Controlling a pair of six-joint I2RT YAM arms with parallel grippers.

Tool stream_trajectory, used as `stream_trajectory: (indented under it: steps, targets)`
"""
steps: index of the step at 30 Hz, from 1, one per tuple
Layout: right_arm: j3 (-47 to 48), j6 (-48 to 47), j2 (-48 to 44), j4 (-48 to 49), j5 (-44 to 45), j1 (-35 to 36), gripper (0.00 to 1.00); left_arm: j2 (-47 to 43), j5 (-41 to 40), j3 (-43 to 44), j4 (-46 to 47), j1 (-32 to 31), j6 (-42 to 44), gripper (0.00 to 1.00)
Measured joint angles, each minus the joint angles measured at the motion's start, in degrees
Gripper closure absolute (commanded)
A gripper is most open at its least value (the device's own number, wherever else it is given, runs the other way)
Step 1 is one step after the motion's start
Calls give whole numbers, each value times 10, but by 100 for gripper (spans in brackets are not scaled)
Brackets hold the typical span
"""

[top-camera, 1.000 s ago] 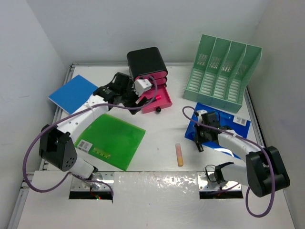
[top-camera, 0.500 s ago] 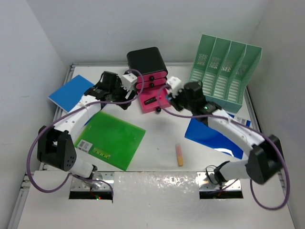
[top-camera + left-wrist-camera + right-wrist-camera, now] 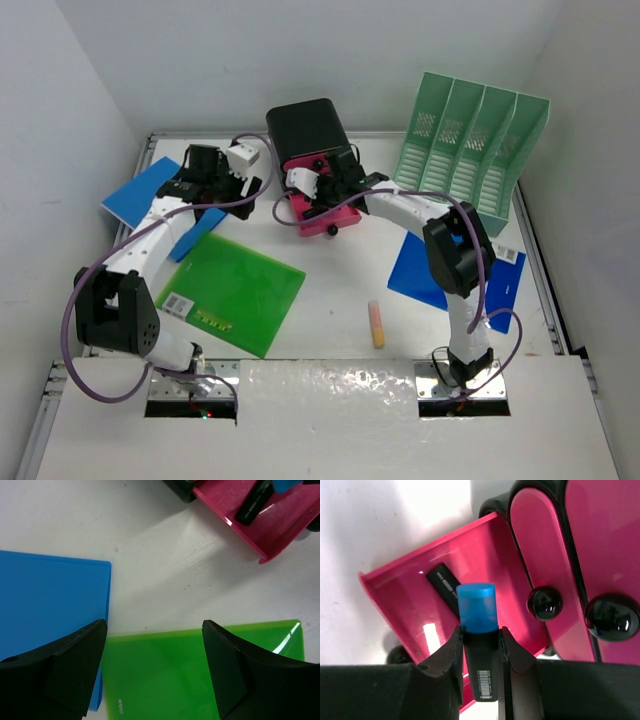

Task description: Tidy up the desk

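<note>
Right claw (image 3: 480,647) clenched on a marker (image 3: 477,611); just below it, an open pink drawer (image 3: 475,550) holding a black stick (image 3: 445,587); left claw (image 3: 152,635) released, empty; under it a green folder (image 3: 165,675), a blue folder (image 3: 45,595) beside; the desk (image 3: 165,580) beneath both.

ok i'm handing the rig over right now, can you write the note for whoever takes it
Tools: left tool open and empty, hovering over the desk by the edges of the left blue folder and the green folder. Right tool shut on the blue-capped marker, above the open pink drawer.
Done: a small black item lies in that drawer.
Left: release the marker, shut the drawer; probably file the folders, including the right blue folder, in the green file rack; the orange marker lies loose.
</note>
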Motion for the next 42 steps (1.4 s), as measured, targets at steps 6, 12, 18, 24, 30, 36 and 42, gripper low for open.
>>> stream_trajectory:
  steps: [6, 12, 18, 24, 30, 36, 42]
  targets:
    - [-38, -85, 3, 52, 16, 4, 83, 0, 15, 0, 0, 1, 0, 25]
    - [-3, -152, 55, 70, 56, 10, 78, 0, 18, 0, 0, 3, 0, 25]
    - [-3, -182, 79, 86, 91, 16, 39, 0, 22, 0, 0, 3, 0, 25]
    - [-10, -158, 71, 95, 131, 44, 31, 0, 27, 0, 0, 3, 0, 25]
    - [-70, -35, -37, 146, 142, 60, 26, 0, 36, 0, -1, 3, 0, 25]
    - [-136, 210, -236, 125, 155, 57, 18, 0, 45, 0, -2, 3, 0, 25]
    - [-343, 509, -377, 82, 146, 74, 7, 0, 54, 0, -5, 3, 0, 25]
